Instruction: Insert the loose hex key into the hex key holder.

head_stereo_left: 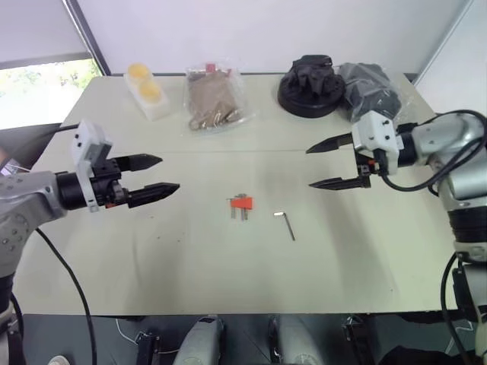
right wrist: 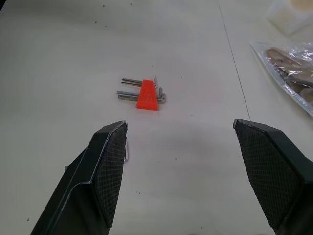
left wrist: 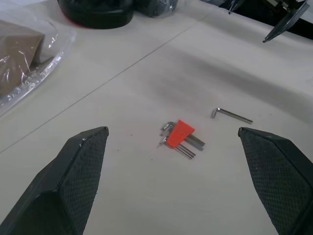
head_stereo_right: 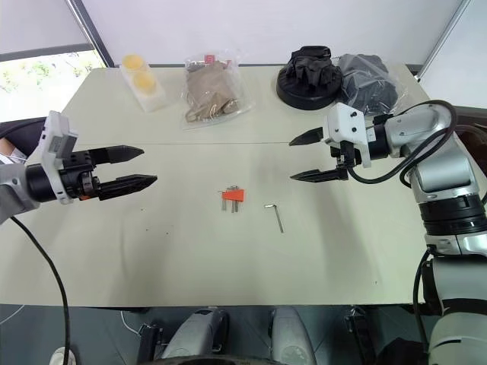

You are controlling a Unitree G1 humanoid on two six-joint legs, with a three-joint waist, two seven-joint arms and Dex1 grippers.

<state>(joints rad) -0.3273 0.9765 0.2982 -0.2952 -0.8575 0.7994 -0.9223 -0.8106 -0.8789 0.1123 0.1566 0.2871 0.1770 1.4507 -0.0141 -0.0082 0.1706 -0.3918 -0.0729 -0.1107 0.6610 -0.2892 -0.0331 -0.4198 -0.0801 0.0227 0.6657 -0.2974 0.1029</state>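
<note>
The loose hex key (head_stereo_left: 285,223) lies flat on the desk (head_stereo_left: 190,258) just right of the frame's centre in the left eye view, its long shaft running from upper left toward lower right, the short bent end at the upper end pointing left. Just to its left, apart from it, sits the hex key holder (head_stereo_left: 242,203) — a red-orange block whose grey keys stick out toward the lower edge of the frame. The bare desk surrounds both; no other thing lies against them. The left gripper (head_stereo_left: 161,176) hovers at middle left with its jaws spread wide, holding nothing, pointing toward the centre. The right gripper (head_stereo_left: 320,166) hovers at middle right, jaws likewise well apart and empty, pointing left — above and to the right of the key. Along the far edge of the desk, well apart from the task's things, stand a clear container with two yellow items (head_stereo_left: 147,90) at upper left, a clear plastic bag with brown contents (head_stereo_left: 214,99) at upper centre, a black round object (head_stereo_left: 310,85) and a dark grey bundle (head_stereo_left: 370,88) at upper right.
</note>
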